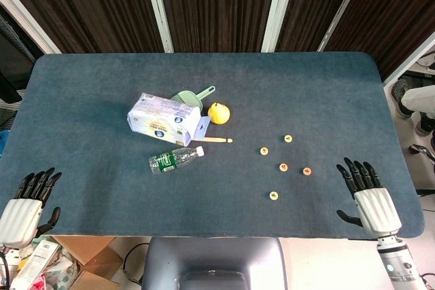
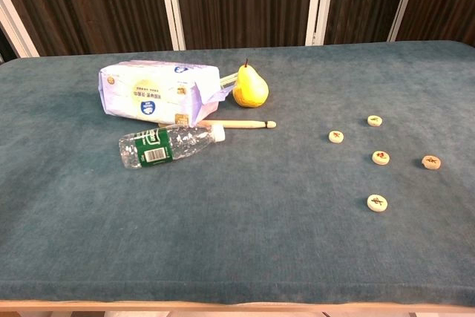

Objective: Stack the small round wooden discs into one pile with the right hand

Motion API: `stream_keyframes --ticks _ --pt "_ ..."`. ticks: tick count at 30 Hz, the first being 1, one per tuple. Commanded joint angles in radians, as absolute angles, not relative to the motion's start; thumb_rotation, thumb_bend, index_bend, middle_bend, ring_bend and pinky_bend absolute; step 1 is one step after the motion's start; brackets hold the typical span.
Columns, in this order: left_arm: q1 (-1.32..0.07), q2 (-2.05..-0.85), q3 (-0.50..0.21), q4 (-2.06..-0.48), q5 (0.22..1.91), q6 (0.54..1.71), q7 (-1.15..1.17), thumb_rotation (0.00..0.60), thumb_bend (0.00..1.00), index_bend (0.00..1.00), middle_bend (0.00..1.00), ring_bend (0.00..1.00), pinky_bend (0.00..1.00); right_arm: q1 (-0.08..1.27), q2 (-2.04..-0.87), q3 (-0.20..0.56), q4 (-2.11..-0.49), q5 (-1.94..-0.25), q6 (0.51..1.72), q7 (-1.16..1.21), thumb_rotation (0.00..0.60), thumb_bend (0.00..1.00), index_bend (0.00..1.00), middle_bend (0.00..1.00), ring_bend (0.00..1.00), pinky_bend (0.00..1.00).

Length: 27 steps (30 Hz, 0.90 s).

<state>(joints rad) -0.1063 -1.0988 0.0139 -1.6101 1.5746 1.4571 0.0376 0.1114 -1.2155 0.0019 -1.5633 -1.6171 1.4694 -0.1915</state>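
Observation:
Several small round wooden discs lie apart from one another on the blue table (image 1: 102, 100), right of centre: one at the back (image 1: 288, 138), one to its left (image 1: 264, 151), one in the middle (image 1: 283, 167), a darker one to the right (image 1: 306, 171) and the nearest one (image 1: 273, 195). The chest view shows the same discs, among them the back one (image 2: 375, 120), the darker one (image 2: 431, 162) and the nearest one (image 2: 377, 203). My right hand (image 1: 367, 191) is held above the table's near right edge, fingers spread, holding nothing. At the near left corner, my left hand (image 1: 27, 205) is likewise empty. Neither hand shows in the chest view.
Left of centre lie a white-and-purple packet (image 1: 166, 119), a green scoop (image 1: 194, 96), a yellow pear (image 1: 218, 113), a wooden stick (image 1: 214, 140) and a plastic bottle (image 1: 175, 159) on its side. Boxes sit on the floor below the left hand.

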Motion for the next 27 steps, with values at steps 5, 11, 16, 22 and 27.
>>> stream_keyframes --ticks 5,11,16,22,27 --pt "-0.115 -1.097 0.017 -1.605 1.584 1.448 0.023 0.600 0.50 0.00 0.00 0.00 0.00 0.126 -1.229 -0.010 -1.549 -1.635 1.442 -0.203 0.600 0.10 0.00 0.00 0.00 0.00" --pt "-0.118 -1.086 0.018 -1.605 1.573 1.434 0.001 0.600 0.50 0.00 0.00 0.00 0.00 0.199 -1.274 0.001 -1.551 -1.644 1.337 -0.230 0.600 0.10 0.03 0.00 0.00 0.00" --pt "-0.123 -1.080 0.020 -1.605 1.570 1.421 0.007 0.600 0.50 0.00 0.00 0.00 0.00 0.307 -1.309 0.031 -1.564 -1.602 1.164 -0.259 0.600 0.10 0.17 0.00 0.00 0.00" --pt "-0.123 -1.075 0.014 -1.606 1.547 1.414 0.003 0.600 0.50 0.00 0.00 0.00 0.00 0.406 -1.380 0.047 -1.525 -1.586 1.036 -0.348 0.600 0.17 0.34 0.00 0.00 0.00" --pt "-0.124 -1.073 0.016 -1.608 1.554 1.416 0.005 0.600 0.50 0.00 0.00 0.00 0.00 0.453 -1.438 0.039 -1.463 -1.583 0.981 -0.365 0.600 0.27 0.45 0.00 0.00 0.00"
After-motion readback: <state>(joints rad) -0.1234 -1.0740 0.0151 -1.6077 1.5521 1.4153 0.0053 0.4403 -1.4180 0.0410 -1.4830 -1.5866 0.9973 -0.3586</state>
